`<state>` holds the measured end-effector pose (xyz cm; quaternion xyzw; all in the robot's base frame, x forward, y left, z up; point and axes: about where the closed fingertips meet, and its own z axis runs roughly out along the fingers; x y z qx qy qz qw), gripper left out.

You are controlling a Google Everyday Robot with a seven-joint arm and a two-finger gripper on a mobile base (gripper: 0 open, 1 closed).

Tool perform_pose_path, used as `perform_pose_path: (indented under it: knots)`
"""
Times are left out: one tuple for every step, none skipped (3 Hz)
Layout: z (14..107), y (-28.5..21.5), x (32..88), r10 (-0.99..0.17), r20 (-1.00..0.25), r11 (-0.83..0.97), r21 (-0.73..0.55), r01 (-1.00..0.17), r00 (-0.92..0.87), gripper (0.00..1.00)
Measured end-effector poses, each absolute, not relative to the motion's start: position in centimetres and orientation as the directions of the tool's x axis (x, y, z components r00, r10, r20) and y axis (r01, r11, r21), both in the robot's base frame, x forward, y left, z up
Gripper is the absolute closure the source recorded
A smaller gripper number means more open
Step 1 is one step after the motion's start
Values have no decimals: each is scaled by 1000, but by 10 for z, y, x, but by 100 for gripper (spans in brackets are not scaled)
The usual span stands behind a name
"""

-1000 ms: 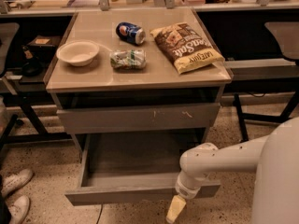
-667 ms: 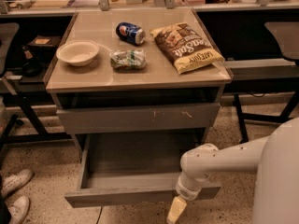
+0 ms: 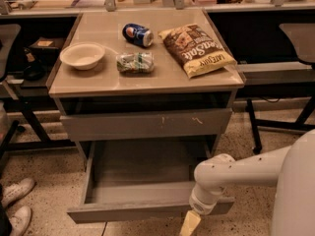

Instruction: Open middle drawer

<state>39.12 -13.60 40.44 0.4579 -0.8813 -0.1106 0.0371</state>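
Observation:
The middle drawer (image 3: pixel 142 211) is pulled out from the grey cabinet. Its plain flat front faces me and its inside (image 3: pixel 142 173) is empty. Above it is the taller grey front with white scratch marks (image 3: pixel 147 124), pushed in. My gripper (image 3: pixel 189 223) hangs at the end of the white arm (image 3: pixel 231 173). It sits at the drawer front's right end, just below its lower edge and partly cut off by the frame's bottom.
On the cabinet top (image 3: pixel 98 80) are a white bowl (image 3: pixel 82 55), a crumpled green packet (image 3: pixel 135 62), a blue can (image 3: pixel 137 34) and a brown chip bag (image 3: pixel 198 48). White shoes (image 3: pixel 15 203) are on the floor at left. Dark table legs (image 3: pixel 253 127) stand at right.

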Motion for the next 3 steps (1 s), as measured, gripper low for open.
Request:
perform_pose_path:
  knots:
    - [403, -147, 374, -806, -10, 572, 244, -783, -591, 0]
    - [406, -161, 355, -785, 15, 602, 256, -756, -620, 0]
    - [406, -161, 355, -785, 15, 602, 256, -756, -620, 0]
